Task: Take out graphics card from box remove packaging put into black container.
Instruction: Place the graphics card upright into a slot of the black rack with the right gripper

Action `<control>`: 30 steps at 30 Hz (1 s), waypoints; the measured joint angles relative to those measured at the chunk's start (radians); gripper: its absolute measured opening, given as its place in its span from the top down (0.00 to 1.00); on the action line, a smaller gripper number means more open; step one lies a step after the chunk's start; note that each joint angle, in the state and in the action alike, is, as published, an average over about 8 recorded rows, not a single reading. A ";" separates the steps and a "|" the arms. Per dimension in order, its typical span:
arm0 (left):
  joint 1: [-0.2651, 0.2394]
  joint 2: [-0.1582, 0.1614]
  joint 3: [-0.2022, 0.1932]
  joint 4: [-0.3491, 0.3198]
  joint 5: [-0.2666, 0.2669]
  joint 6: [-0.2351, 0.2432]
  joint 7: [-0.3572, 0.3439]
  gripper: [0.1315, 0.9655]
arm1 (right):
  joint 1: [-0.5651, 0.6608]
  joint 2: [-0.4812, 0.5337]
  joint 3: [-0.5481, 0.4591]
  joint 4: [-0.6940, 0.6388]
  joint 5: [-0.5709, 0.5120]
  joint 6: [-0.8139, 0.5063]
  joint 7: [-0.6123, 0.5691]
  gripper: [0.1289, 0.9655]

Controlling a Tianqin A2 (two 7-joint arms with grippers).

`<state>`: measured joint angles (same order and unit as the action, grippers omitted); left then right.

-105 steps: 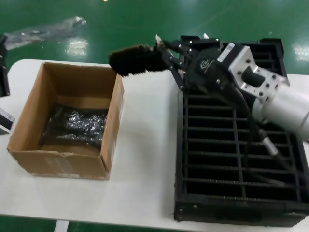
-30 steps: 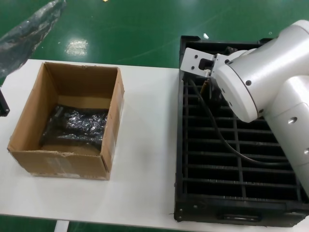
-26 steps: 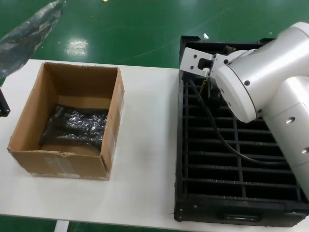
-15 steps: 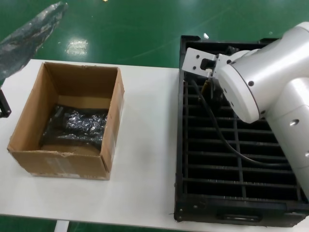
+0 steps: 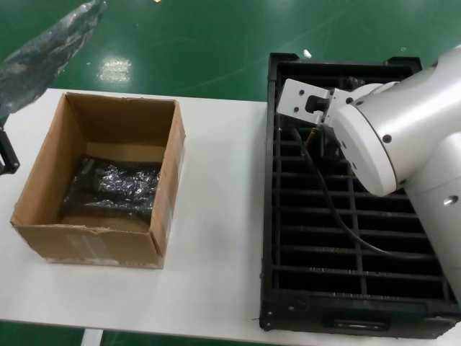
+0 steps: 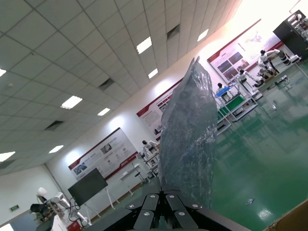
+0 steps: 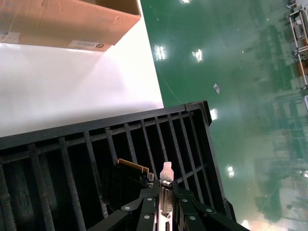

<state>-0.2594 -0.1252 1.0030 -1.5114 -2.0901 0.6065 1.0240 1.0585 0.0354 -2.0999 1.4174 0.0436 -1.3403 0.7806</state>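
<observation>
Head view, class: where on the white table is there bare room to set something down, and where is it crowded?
Free: the white table strip between the box and the black container, plus the band along the table's near edge in front of the box. Crowded: the container's far end, where the right pincer lowers the graphics card.

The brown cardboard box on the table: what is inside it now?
Inside the brown cardboard box a shiny dark crinkly bundle lies on the bottom. Its wrapping hides what it holds.
</observation>
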 joint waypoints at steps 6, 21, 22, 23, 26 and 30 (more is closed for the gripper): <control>0.007 -0.003 -0.004 -0.013 0.000 -0.001 -0.006 0.99 | -0.008 -0.008 0.009 -0.024 0.007 0.032 -0.013 0.94; 0.012 -0.007 -0.009 -0.020 0.004 -0.004 -0.006 0.99 | -0.017 -0.018 0.017 -0.073 0.026 0.071 -0.043 0.94; 0.012 -0.007 -0.008 -0.020 0.004 -0.004 -0.005 0.99 | -0.018 -0.017 0.017 -0.069 0.026 0.068 -0.044 0.94; 0.012 -0.006 -0.008 -0.020 0.005 -0.004 -0.005 0.99 | -0.020 -0.016 0.018 -0.065 0.026 0.063 -0.045 0.94; 0.012 -0.005 -0.006 -0.020 0.006 -0.005 -0.003 0.99 | -0.028 -0.011 0.020 -0.049 0.025 0.048 -0.046 0.94; 0.012 -0.002 -0.003 -0.019 0.008 -0.005 -0.001 0.99 | -0.042 -0.005 0.023 -0.027 0.023 0.032 -0.045 0.94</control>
<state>-0.2474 -0.1275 1.0002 -1.5306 -2.0826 0.6016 1.0227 1.0164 0.0300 -2.0767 1.3899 0.0667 -1.3078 0.7355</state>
